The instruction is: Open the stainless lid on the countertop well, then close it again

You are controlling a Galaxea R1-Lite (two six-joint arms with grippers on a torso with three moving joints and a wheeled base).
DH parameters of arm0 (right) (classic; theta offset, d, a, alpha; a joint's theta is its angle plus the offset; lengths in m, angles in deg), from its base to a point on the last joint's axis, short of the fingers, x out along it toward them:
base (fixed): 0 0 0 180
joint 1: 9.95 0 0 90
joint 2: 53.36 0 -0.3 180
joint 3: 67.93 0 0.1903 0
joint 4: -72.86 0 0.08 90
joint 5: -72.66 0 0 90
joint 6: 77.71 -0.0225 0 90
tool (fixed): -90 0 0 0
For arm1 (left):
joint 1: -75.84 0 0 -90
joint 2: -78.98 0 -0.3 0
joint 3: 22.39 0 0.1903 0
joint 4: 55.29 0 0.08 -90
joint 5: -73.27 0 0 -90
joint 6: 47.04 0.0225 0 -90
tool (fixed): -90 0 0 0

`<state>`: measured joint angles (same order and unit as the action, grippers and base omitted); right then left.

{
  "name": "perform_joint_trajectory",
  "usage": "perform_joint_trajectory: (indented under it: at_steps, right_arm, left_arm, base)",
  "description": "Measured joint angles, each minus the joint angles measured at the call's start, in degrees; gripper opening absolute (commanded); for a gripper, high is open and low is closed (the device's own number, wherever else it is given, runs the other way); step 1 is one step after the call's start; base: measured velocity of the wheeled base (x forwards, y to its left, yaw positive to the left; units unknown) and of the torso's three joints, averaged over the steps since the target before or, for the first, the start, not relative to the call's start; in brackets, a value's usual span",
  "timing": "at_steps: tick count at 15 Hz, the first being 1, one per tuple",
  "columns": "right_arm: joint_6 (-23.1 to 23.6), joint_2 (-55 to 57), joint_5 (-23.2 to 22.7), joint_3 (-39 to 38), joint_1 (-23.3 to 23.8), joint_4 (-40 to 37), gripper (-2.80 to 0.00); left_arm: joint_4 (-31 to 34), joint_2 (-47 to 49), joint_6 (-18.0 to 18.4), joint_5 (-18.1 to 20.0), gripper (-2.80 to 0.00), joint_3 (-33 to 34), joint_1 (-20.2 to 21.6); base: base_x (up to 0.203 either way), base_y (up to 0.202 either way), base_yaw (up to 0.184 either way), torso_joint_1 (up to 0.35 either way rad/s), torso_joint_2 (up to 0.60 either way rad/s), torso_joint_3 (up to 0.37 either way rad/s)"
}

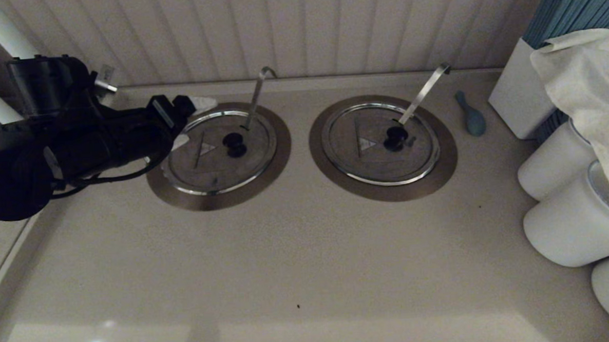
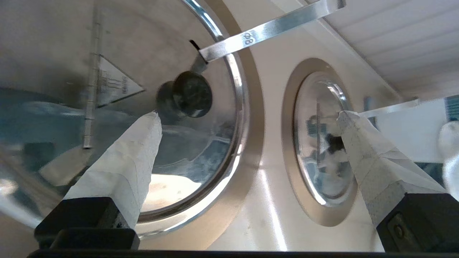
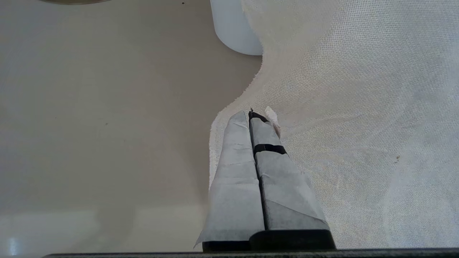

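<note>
The stainless lid (image 1: 216, 149) lies flat and closed on the countertop well, whose brushed flange (image 1: 276, 164) rings it. It has a black knob (image 1: 235, 143), a triangle mark and a thin hooked handle (image 1: 256, 93) rising through it. My left gripper (image 1: 192, 122) hovers at the lid's left rim, open and holding nothing. In the left wrist view the lid (image 2: 125, 43) and knob (image 2: 192, 94) sit just beyond the open gripper (image 2: 248, 114), with one taped fingertip (image 2: 150, 123) close to the knob. My right gripper (image 3: 251, 115) is shut and empty over a white cloth (image 3: 358, 107).
The twin lid (image 1: 380, 142) with a broad slanted handle (image 1: 424, 91) sits to the right. A teal object (image 1: 470, 115) lies beside it. White canisters (image 1: 574, 221), a white holder of blue sticks (image 1: 517, 90) and the draped cloth (image 1: 583, 71) crowd the right edge. A panelled wall stands behind.
</note>
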<state>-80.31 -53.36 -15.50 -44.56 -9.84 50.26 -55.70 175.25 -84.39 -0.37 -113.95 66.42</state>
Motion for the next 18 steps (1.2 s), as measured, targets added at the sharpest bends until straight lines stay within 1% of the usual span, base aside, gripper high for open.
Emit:
perform_joint_trajectory:
  at_steps: [1,2,3,7,9,11,13,16,17,18]
  right_arm:
    - [0.0,0.0,0.0,0.0,0.0,0.0,-2.8]
    - [0.0,0.0,0.0,0.0,0.0,0.0,-2.8]
    - [0.0,0.0,0.0,0.0,0.0,0.0,-2.8]
    - [0.0,0.0,0.0,0.0,0.0,0.0,-2.8]
    - [0.1,0.0,0.0,0.0,0.0,0.0,-2.8]
    - [0.0,0.0,0.0,0.0,0.0,0.0,-2.8]
    - [0.0,0.0,0.0,0.0,0.0,0.0,-2.8]
    - [0.0,0.0,0.0,0.0,0.0,0.0,-2.8]
    - [0.0,0.0,0.0,0.0,0.0,0.0,-2.8]
    - [0.1,0.0,0.0,0.0,0.0,0.0,-2.8]
  left_arm:
    - [1.0,-0.7,1.3,-0.4,0.0,0.0,0.0]
    - [3.1,-2.0,3.4,-0.7,0.0,0.0,0.0]
    - [5.9,-4.0,6.2,-1.0,-2.8,0.0,0.0]
    - [17.0,-14.1,17.8,-1.5,-2.8,0.4,0.7]
    - [24.2,-20.7,24.4,-3.7,-2.8,0.3,1.4]
    - [32.8,-28.0,29.3,-7.1,-2.8,0.0,1.7]
    - [39.9,-36.5,31.4,-10.5,-2.8,1.9,1.9]
    - [47.7,-51.9,33.0,-17.3,-2.8,7.5,2.3]
    - [50.1,-57.1,33.4,-20.2,-2.8,9.7,3.5]
    - [51.9,-61.6,33.9,-22.6,-2.8,11.8,6.0]
  base:
    - [0.0,0.0,0.0,0.0,0.0,0.0]
    - [0.0,0.0,0.0,0.0,0.0,0.0]
    - [0.0,0.0,0.0,0.0,0.0,0.0]
    - [0.0,0.0,0.0,0.0,0.0,0.0]
    - [0.0,0.0,0.0,0.0,0.0,0.0]
    - [0.0,0.0,0.0,0.0,0.0,0.0]
    - [0.0,0.0,0.0,0.0,0.0,0.0]
    - [0.0,0.0,0.0,0.0,0.0,0.0]
    - [0.0,0.0,0.0,0.0,0.0,0.0]
    - [0.0,0.0,0.0,0.0,0.0,0.0]
